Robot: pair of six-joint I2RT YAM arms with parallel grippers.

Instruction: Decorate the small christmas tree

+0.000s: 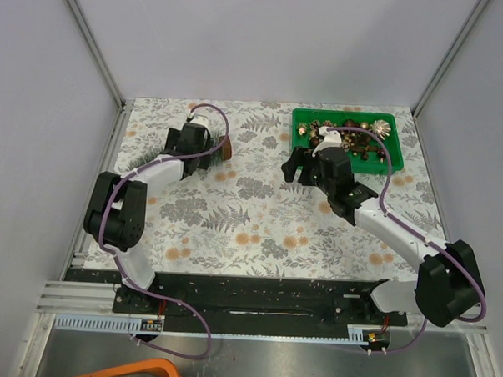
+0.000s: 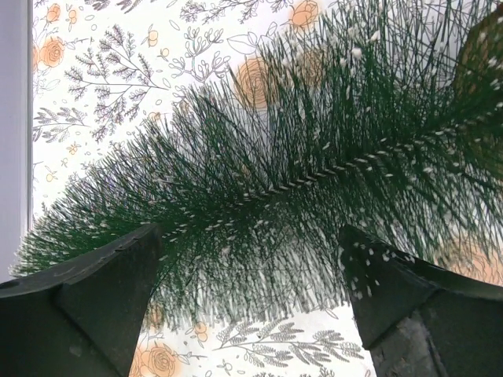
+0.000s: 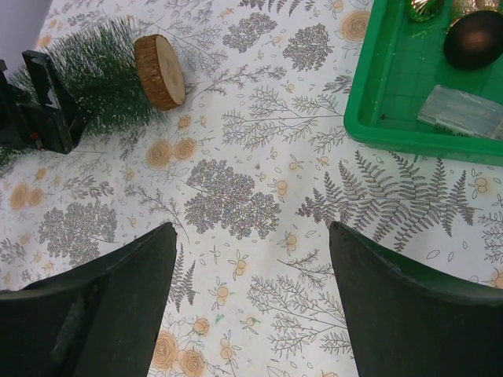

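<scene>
Top external view gives me the small christmas tree point(image 1: 225, 148) lying on its side near the far left corner of the surface point(image 1: 250, 230), with its round wooden base point(image 3: 159, 71) turned toward the right edge and its tip toward the left edge. My left gripper point(image 2: 250, 232) sits over the tree's middle. On the left wrist camera its two fingers point(image 2: 94, 290) are spread wide, one on either side of the bristles. The twisted wire stem runs slantwise across the gap, and I see no pinch on it, so I read this gripper as unclenched and straddling the tree. My right gripper point(image 3: 251, 236) hangs above bare patterned surface around the middle, just in front of the green tray point(image 1: 298, 124), which sits at the far right corner. Its fingers are parted with nothing between them. On the right wrist camera the tray holds a dark brown ball point(image 3: 474, 39) and a clear packet point(image 3: 464, 111).
</scene>
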